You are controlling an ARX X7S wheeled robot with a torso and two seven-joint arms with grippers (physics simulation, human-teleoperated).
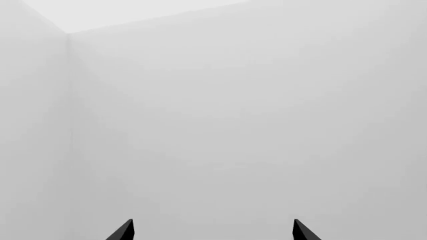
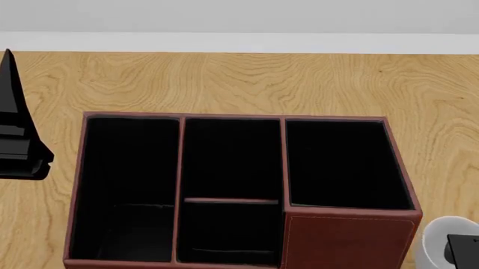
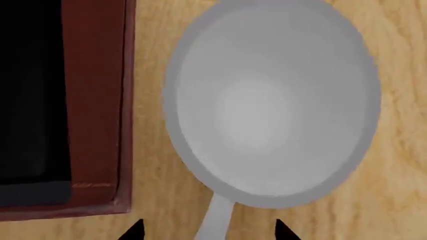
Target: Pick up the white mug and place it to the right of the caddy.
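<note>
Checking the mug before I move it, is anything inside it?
The mug looks empty in the right wrist view: bare white walls and bottom, nothing in it. The table under it is covered, and its far rim is cut off by the frame.

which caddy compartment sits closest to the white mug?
The right-hand compartment of the caddy, the one behind the raised leather-look front panel. The white mug stands on the table just beside that corner; the middle and left compartments lie farther away.

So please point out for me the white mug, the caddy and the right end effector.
white mug (image 3: 267, 110): right wrist view, inner bottom of the cup.
caddy (image 2: 348, 238): head view, brown front wall of the taller corner section.
right end effector (image 3: 208, 231): right wrist view, midway between the two black fingertips.
</note>
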